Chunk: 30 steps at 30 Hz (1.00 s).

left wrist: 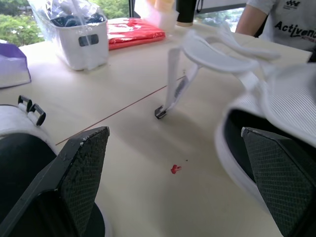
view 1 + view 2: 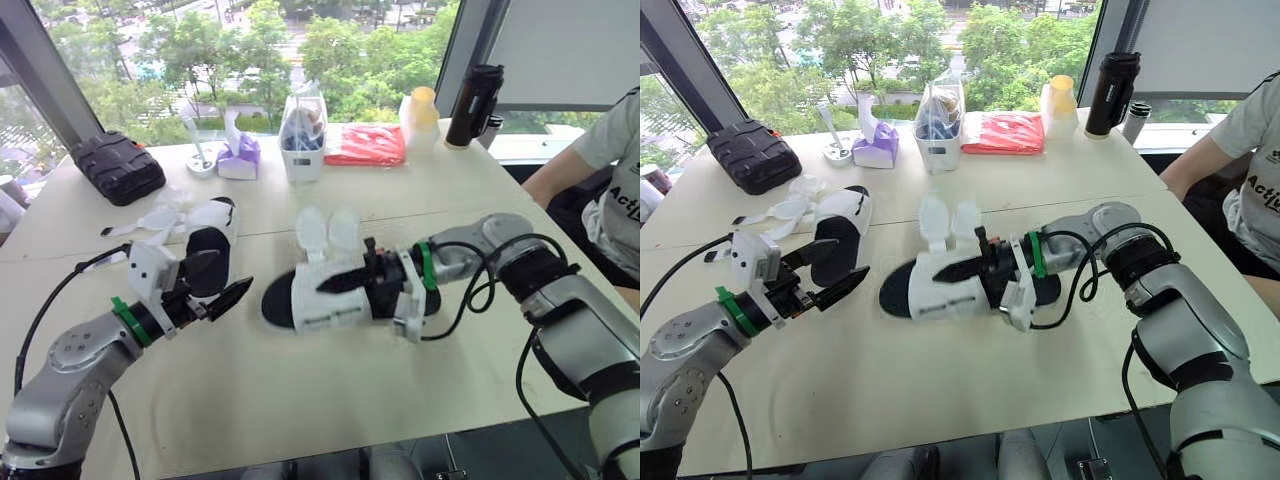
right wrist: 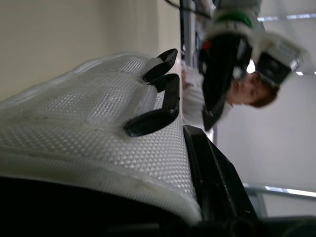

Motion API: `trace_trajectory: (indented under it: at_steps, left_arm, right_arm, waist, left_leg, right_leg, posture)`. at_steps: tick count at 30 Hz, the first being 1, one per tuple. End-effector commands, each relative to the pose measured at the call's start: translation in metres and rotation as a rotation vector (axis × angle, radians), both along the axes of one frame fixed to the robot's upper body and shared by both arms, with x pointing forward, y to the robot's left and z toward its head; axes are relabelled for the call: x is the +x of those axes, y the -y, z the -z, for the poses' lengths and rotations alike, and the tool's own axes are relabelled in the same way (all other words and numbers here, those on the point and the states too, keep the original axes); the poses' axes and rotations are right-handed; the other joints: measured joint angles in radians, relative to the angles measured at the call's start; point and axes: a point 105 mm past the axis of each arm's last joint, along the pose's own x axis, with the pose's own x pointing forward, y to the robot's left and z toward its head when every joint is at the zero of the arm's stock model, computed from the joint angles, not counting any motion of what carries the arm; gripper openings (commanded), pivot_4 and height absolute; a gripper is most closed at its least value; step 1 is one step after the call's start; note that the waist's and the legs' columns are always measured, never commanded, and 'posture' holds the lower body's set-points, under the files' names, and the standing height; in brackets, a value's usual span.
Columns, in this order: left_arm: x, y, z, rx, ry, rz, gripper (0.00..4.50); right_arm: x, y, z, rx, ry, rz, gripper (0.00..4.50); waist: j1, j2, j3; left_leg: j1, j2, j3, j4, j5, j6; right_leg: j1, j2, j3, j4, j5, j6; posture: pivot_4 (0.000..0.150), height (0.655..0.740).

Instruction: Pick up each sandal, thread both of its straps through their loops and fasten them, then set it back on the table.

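One white sandal lies on the worktop and another is held above it. The centre sandal is held up above mid-worktop by the right pincer, its two straps standing up unfastened at its 12 o'clock edge. The right pincer, at the sandal's 3 o'clock side, is clamped on its white mesh band, with one black finger lying over the mesh. The second sandal rests at 10 o'clock from the first, its loose straps spread toward 9 o'clock. The left pincer hovers between the two sandals, close to the second one, fingers spread wide and holding nothing. A person sits at 2 o'clock.
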Motion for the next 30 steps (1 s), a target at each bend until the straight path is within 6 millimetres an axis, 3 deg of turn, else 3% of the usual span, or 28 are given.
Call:
trace_trajectory:
  at_steps: [1, 13, 17, 22, 23, 28, 30]
  left_arm:
    - [-0.002, 0.005, -0.008, 0.004, 0.047, 0.017, 4.50]
    - [-0.010, 0.013, -0.006, 0.014, 0.033, 0.035, 4.50]
    - [-0.015, 0.019, 0.002, 0.066, 0.015, 0.077, 4.50]
    - [-0.021, 0.025, 0.009, 0.124, 0.004, 0.129, 4.50]
    - [-0.022, 0.025, 0.011, 0.137, 0.003, 0.138, 4.50]
    - [-0.030, 0.028, 0.017, 0.161, -0.002, 0.182, 4.50]
    - [-0.037, 0.031, 0.023, 0.190, -0.014, 0.230, 4.50]
  right_arm:
    - [-0.013, -0.008, -0.004, 0.025, 0.000, -0.092, 0.01]
    - [-0.022, -0.021, 0.021, -0.008, -0.064, -0.114, 0.01]
    - [-0.019, -0.020, 0.027, -0.036, -0.115, -0.090, 1.47]
    - [-0.010, -0.007, 0.020, -0.039, -0.145, -0.009, 4.14]
    - [-0.008, -0.004, 0.019, -0.041, -0.154, 0.011, 4.48]
    - [0.001, 0.015, 0.011, -0.077, -0.227, 0.178, 4.48]
    - [0.006, 0.035, 0.004, -0.129, -0.328, 0.336, 4.48]
  waist:
    - [0.001, 0.000, 0.000]
    - [0.011, 0.000, 0.000]
    - [0.011, -0.001, 0.000]
    - [0.010, -0.001, 0.000]
    - [0.010, -0.001, 0.000]
    - [0.011, -0.001, 0.000]
    - [0.012, -0.001, 0.000]
  left_leg:
    - [0.000, 0.000, 0.000, 0.000, 0.000, 0.000]
    - [0.000, 0.000, 0.000, 0.000, 0.000, 0.000]
    - [0.000, 0.000, 0.000, 0.000, 0.000, 0.000]
    - [0.001, 0.000, 0.000, 0.000, 0.000, 0.000]
    - [0.001, 0.000, 0.000, 0.000, 0.000, 0.000]
    - [0.001, 0.001, 0.000, 0.000, 0.000, 0.001]
    - [0.001, 0.002, 0.000, 0.000, 0.000, 0.001]
  right_leg:
    - [0.000, 0.000, 0.000, 0.000, 0.000, 0.000]
    - [0.000, 0.000, 0.001, 0.000, 0.000, 0.000]
    - [0.000, 0.000, 0.001, 0.000, 0.000, -0.001]
    - [0.000, 0.000, 0.001, 0.000, 0.000, -0.001]
    - [0.000, 0.000, 0.001, 0.000, 0.000, -0.001]
    - [0.001, 0.000, 0.001, -0.001, 0.000, -0.001]
    - [0.001, 0.000, 0.001, -0.001, 0.000, -0.001]
  posture:
    - [0.150, 0.7400]
    - [0.150, 0.7400]
    - [0.150, 0.7400]
    - [0.150, 0.7400]
    - [0.150, 0.7400]
    - [0.150, 0.7400]
    - [0.150, 0.7400]
